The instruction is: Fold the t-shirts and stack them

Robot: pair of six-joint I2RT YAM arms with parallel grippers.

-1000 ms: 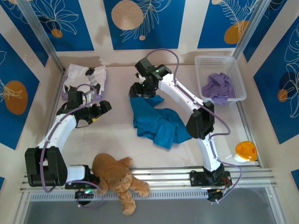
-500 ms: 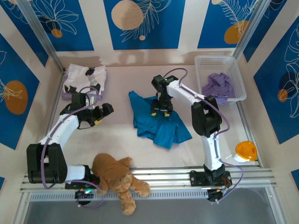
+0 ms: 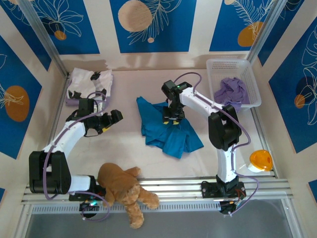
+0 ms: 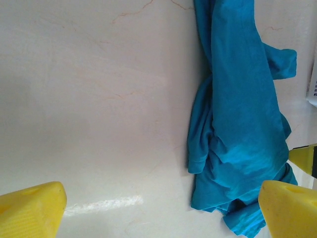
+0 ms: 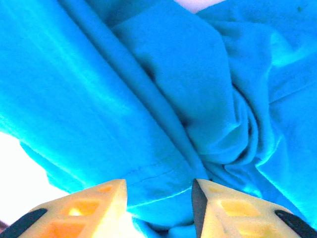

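From above, the blotched shirt (image 3: 89,82) lies folded at the table's (image 3: 124,148) 10 o'clock corner. At its 5 o'clock the left gripper (image 3: 112,120) hovers over bare table, jaws released and spread wide; its wrist view has the teal shirt (image 3: 166,131) between its fingers (image 4: 32,210), farther off. A bear (image 3: 124,187) slumps on the near rail at 7 o'clock. The teal shirt sits rumpled at mid-table. The right gripper (image 3: 172,119) is down on its upper middle, jaws parted, a hemmed fold showing between the fingertips (image 5: 106,198). At 2 o'clock a basket (image 3: 225,63) holds lavender shirts (image 3: 230,91).
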